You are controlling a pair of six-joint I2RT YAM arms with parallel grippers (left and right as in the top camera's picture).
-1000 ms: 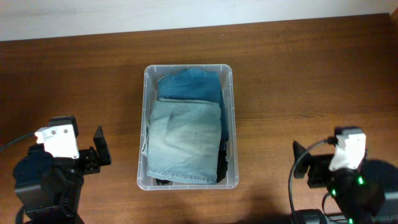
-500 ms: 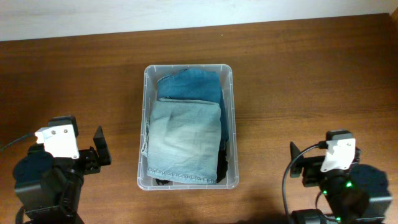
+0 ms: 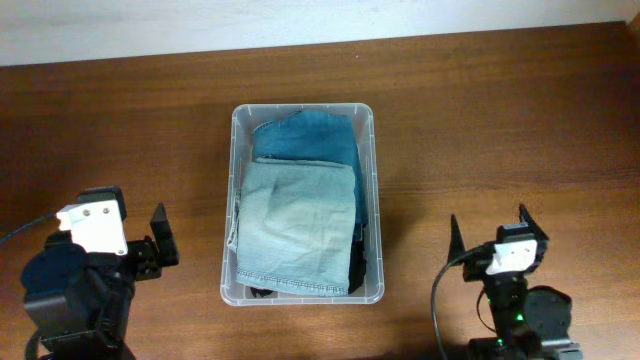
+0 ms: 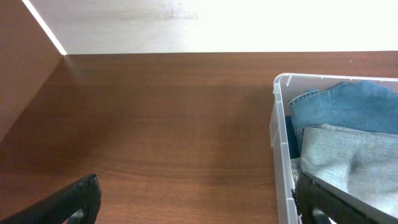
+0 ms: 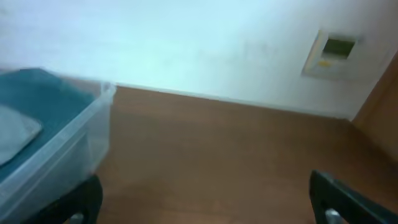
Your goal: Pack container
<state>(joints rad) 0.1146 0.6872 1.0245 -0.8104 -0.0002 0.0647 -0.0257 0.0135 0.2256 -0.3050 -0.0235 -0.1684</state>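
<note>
The clear plastic container stands in the middle of the table. It holds folded light-blue jeans lying over darker blue jeans, with dark cloth at the lower right corner. Its corner also shows in the left wrist view and, blurred, in the right wrist view. My left gripper sits left of the container, open and empty, fingers wide in the left wrist view. My right gripper sits to the right, open and empty, also in the right wrist view.
The brown wooden table runs to a white wall at the back. A wooden side panel rises at the far left. A small white wall device is at the right.
The right arm has turned and shifted left, so its fingers now point toward the back of the table. The left arm and the container have not moved.
</note>
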